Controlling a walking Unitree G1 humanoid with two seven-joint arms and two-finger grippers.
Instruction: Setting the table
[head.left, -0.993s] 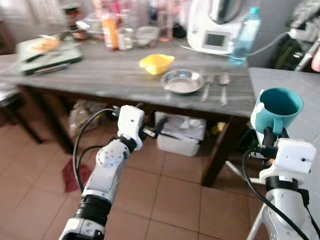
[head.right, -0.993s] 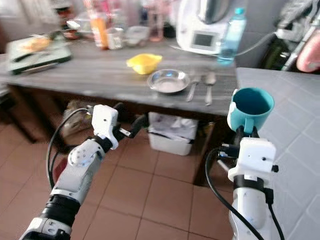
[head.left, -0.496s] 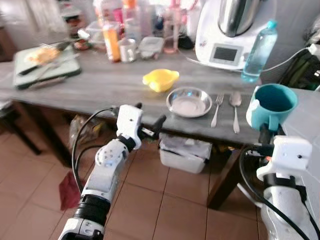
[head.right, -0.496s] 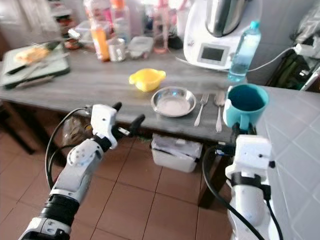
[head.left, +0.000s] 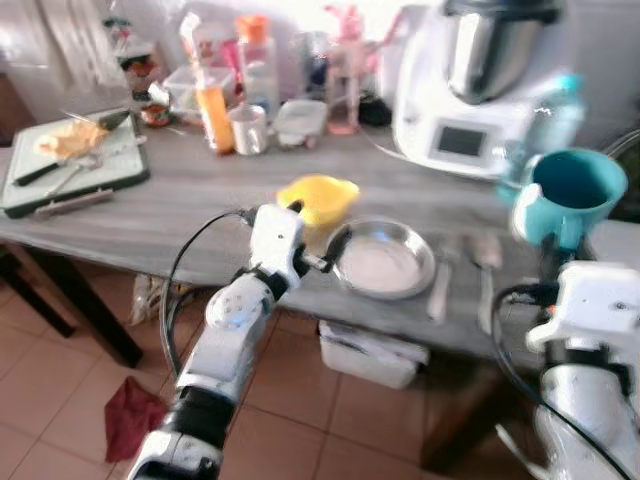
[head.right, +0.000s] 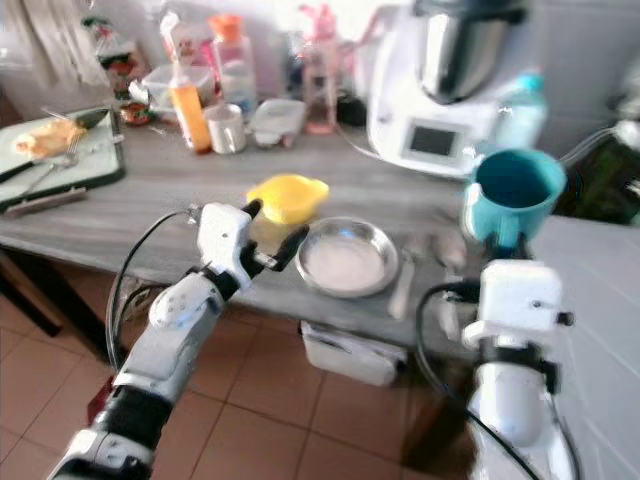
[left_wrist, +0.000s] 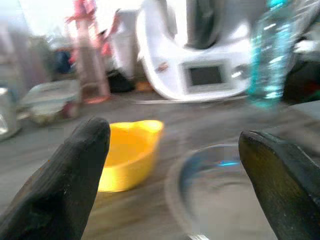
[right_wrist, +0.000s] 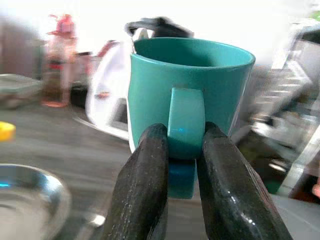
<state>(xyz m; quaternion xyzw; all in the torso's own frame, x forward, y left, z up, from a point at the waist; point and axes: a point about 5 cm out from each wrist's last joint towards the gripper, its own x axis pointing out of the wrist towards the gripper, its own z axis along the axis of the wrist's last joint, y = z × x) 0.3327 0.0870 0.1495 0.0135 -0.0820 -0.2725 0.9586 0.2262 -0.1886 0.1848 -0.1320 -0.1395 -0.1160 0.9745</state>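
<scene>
**A:** Where is the cup at this point?

**B:** The teal mug (right_wrist: 190, 115) is upright and off the table, carried by the right gripper (right_wrist: 180, 150). Both black fingers are clamped on the mug's handle, one on each side. It hangs above the near right end of the grey table (head.left: 180, 200), to the right of the place setting.

**A:** And the other arm?

**B:** The left gripper (left_wrist: 175, 150) is spread wide and carries nothing. It sits at the table's front edge, pointed between the yellow bowl (head.left: 317, 198) and the metal plate (head.left: 381, 262).

**A:** Which relation governs the next move?

**B:** Mug to setting. The free table surface lies forward of and below the mug, just beyond the cutlery. The right arm is the nearer one and already has the load, so in my judgement it only needs to reach forward and lower. The mug's axis is vertical, so no turning is needed.

**A:** Count of items?

**B:** One mug, one metal plate, one yellow bowl. To the right of the plate lie a fork (head.left: 441, 290) and a spoon (head.left: 486, 265), side by side, long axes running away from the robot. That area is blurred, so treat the cutlery count of two as probable. Behind stand one kitchen machine (head.left: 480, 90), one water bottle (head.right: 518, 112) and one cutting board (head.left: 70, 165).
</scene>
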